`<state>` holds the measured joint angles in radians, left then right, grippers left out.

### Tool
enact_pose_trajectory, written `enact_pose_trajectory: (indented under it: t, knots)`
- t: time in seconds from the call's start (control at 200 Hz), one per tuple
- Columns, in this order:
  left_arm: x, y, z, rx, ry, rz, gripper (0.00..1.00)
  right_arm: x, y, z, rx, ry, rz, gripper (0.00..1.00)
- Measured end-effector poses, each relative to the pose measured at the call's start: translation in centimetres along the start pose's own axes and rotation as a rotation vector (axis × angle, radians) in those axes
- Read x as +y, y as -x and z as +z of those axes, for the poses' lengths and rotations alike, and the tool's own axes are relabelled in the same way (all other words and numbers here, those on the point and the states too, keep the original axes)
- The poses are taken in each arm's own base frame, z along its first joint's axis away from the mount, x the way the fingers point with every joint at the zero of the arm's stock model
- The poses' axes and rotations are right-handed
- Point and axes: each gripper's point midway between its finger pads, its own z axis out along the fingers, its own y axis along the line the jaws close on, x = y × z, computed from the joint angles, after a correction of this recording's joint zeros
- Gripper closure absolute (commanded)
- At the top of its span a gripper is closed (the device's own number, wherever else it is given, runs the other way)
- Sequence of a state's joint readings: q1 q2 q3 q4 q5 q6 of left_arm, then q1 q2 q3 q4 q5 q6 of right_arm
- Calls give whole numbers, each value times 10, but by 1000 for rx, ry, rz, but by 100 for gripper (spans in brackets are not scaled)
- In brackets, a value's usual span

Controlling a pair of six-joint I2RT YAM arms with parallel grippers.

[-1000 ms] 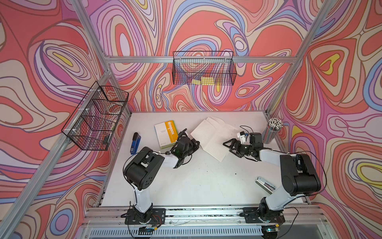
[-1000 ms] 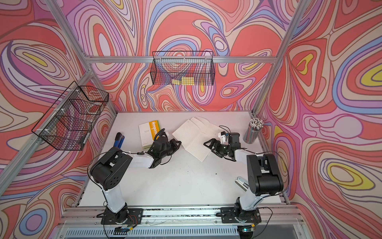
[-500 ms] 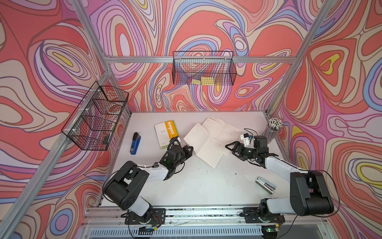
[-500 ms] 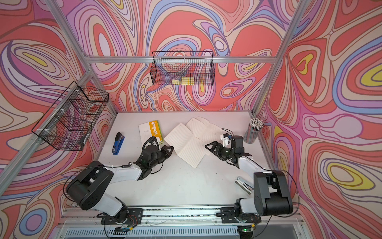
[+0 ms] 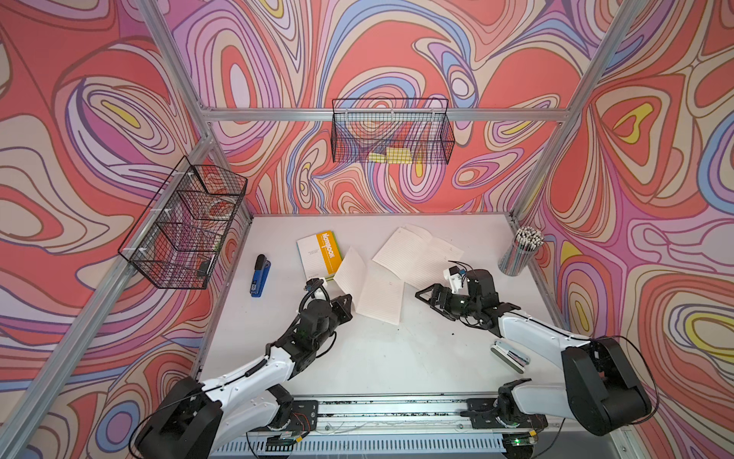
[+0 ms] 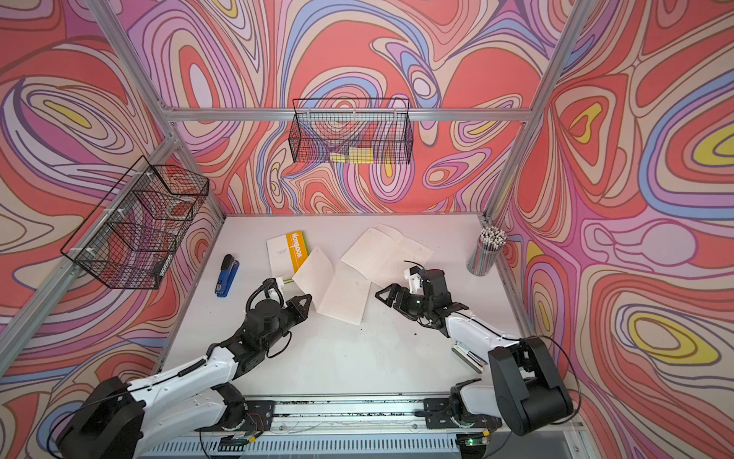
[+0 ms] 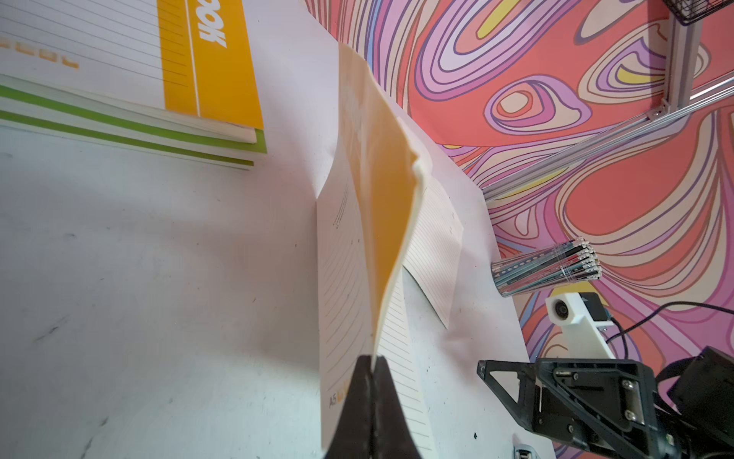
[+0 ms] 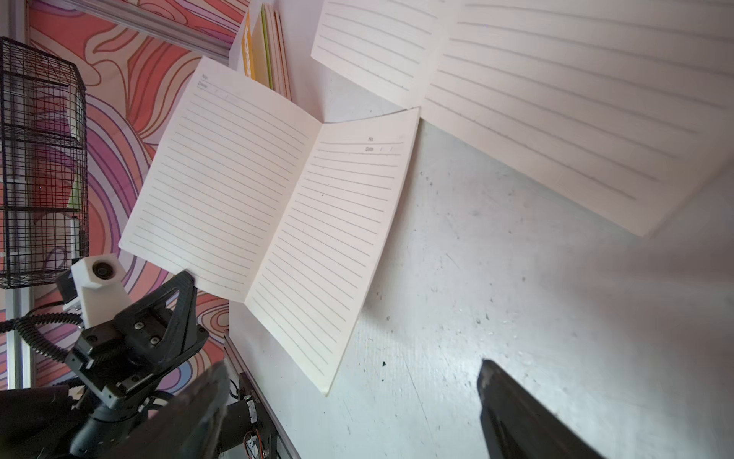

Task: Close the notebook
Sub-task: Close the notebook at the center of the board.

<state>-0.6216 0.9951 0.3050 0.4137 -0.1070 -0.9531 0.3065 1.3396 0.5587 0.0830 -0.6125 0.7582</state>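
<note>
The black fingers [image 7: 355,399] of the left gripper [image 5: 349,304] are seen pressed together on the near edge of the left leaf of an open lined cream notebook with an orange cover [image 5: 379,296]. That leaf is held raised off the white surface [image 5: 377,357] and tilted, so that its orange outer side is shown in the left wrist view, while the right leaf is laid flat. The notebook is found near the middle of the surface, between the two arms.

The fingers [image 8: 516,409] of the right gripper [image 5: 425,301] are spread wide, and nothing is held between them. They are poised just beside the flat leaf's outer edge; the surface is not touched.

A second open lined notebook [image 5: 417,254] is laid flat farther back, its edge just beside the far corner of the first. A stack of closed notebooks with an orange-and-white top cover [image 5: 319,254] is placed beside the raised leaf, toward the left. A blue stapler [image 5: 260,276] is laid further left. A clear cup of pencils [image 5: 520,254] is stood at the right rear edge.
</note>
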Motion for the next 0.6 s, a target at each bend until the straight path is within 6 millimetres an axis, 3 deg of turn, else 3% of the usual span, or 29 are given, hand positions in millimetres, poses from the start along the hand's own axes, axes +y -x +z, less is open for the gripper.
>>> enact_pose_trajectory:
  t: [0.25, 0.446, 0.601]
  knots:
    - [25, -18, -20, 20, 80, 57, 100, 5, -17, 28, 46, -15, 0, 2]
    - [28, -32, -28, 34, 124, 143, 100, 18, -18, 41, 47, 7, -18, 1]
    - [28, -45, -34, 42, 146, 220, 100, 18, -21, 50, 50, 7, -13, 2]
